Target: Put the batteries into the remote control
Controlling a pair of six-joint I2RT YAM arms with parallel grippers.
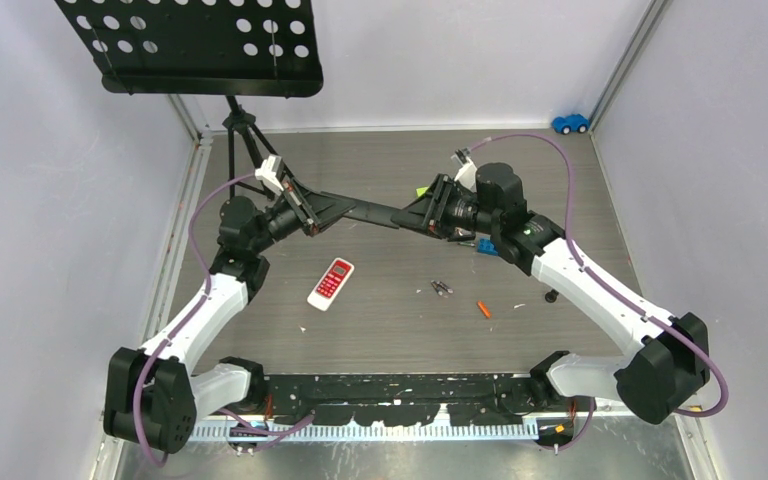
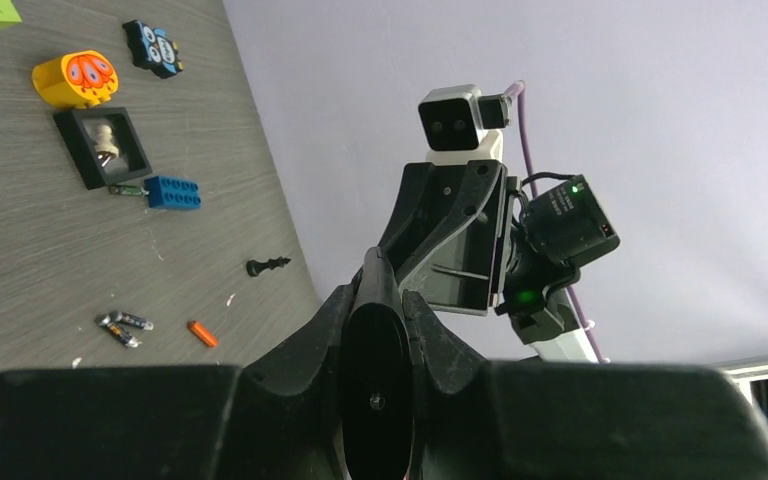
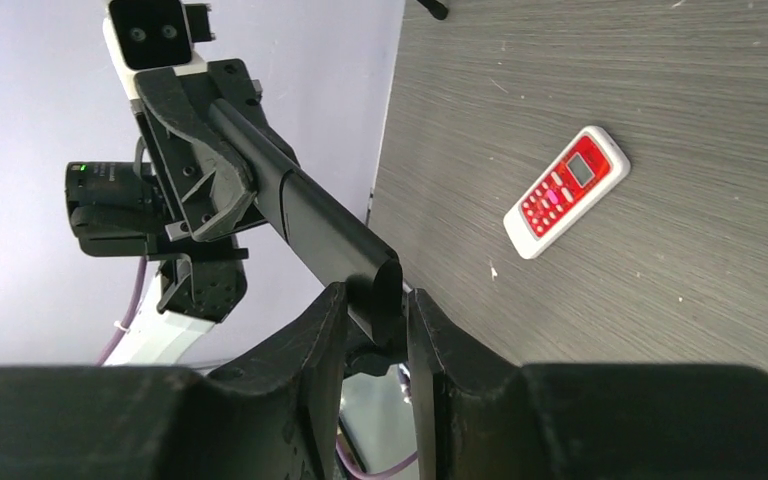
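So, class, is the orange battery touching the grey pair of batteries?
Apart. The top view shows bare table between the orange battery and the grey pair; the left wrist view agrees.

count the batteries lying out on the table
3: a dark pair side by side on the table, and one orange battery just right of them. Others could be hidden.

The keypad remote point(image 1: 331, 283) lay on the counter point(image 1: 390, 335). To its right lay the battery pair point(image 1: 441, 288). Farther right and slightly nearer the arm bases lay the single battery point(image 1: 483, 309), and farther right again a pawn-shaped piece point(image 1: 551, 296). Behind the keypad remote, above the counter, hung the long slim remote point(image 1: 365, 212), one end between the left fingers point(image 2: 310, 335) and the other between the right fingers point(image 3: 310, 350). A toy car point(image 1: 570, 123) stood far behind and right of the keypad remote, and a music stand point(image 1: 200, 40) behind and left.
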